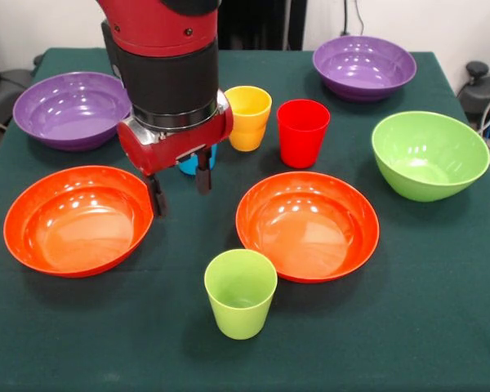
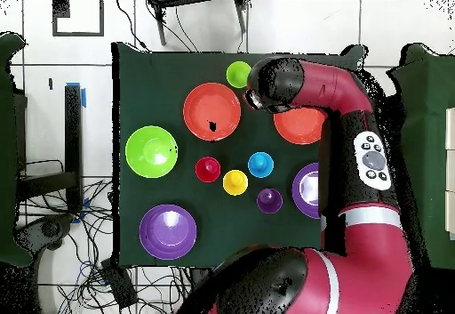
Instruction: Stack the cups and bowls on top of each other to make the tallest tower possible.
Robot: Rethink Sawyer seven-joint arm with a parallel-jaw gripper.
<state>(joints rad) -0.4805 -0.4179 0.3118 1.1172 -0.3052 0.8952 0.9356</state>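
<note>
My gripper (image 1: 180,189) hangs open and empty well above the cloth, between the two orange bowls (image 1: 77,219) (image 1: 308,224). The blue cup (image 1: 192,165) stands just behind its fingers, half hidden. The yellow cup (image 1: 247,117) and red cup (image 1: 302,131) stand side by side behind it. The light green cup (image 1: 241,292) stands alone at the front. The purple cup (image 2: 269,201) shows only in the overhead view. Two purple bowls (image 1: 72,109) (image 1: 363,65) and the light green bowl (image 1: 429,153) sit apart. Every piece stands singly; no tower stands.
The green cloth table (image 1: 408,327) carries all pieces. In the overhead view the arm's wrist (image 2: 271,86) covers the gripper and part of one orange bowl (image 2: 298,125); the arm also hides part of a purple bowl (image 2: 307,190). Cables lie on the floor beside the table.
</note>
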